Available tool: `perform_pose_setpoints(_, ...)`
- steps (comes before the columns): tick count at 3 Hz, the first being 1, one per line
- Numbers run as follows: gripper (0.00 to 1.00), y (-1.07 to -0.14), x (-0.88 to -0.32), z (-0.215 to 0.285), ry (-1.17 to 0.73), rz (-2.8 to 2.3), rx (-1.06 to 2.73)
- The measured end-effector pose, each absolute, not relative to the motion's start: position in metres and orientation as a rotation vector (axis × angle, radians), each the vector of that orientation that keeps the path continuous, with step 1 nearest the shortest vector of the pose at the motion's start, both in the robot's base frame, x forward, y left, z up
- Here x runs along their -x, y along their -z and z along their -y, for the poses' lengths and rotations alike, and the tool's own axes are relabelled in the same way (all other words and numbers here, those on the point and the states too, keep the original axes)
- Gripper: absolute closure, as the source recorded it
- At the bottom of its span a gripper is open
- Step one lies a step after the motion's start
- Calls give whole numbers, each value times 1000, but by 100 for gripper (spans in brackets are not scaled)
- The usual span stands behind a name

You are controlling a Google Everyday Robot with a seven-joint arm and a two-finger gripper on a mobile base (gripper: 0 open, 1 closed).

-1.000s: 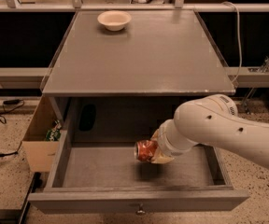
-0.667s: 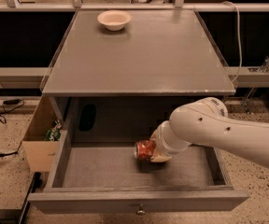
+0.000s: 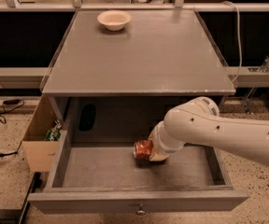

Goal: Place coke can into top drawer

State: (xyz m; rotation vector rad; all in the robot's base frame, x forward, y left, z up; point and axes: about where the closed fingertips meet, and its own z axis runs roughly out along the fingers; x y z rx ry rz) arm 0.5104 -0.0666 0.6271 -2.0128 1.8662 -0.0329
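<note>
At the bottom of the frame the top drawer [image 3: 125,200] stands pulled out. The coke can [image 3: 143,149] lies on its side low over the drawer floor, centre frame, against the tool [image 3: 157,152], which the white arm largely hides; whether it grips the can I cannot tell. Best to settle the can flat, release, then withdraw clear of the worktop [image 3: 144,55] edge above

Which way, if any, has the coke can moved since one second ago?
Yes, slightly. The coke can, at the gripper inside the top drawer, has shifted a little left, nearer the line of the drawer knob.
</note>
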Motion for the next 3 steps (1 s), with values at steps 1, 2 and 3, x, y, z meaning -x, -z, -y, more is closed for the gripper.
perform_pose_setpoints(1, 100, -620, -512, 66, 44, -1869, 2032)
perform_pose_setpoints(2, 83, -620, -512, 66, 45, -1869, 2035)
perform_pose_setpoints(3, 61, -620, -512, 66, 45, -1869, 2035)
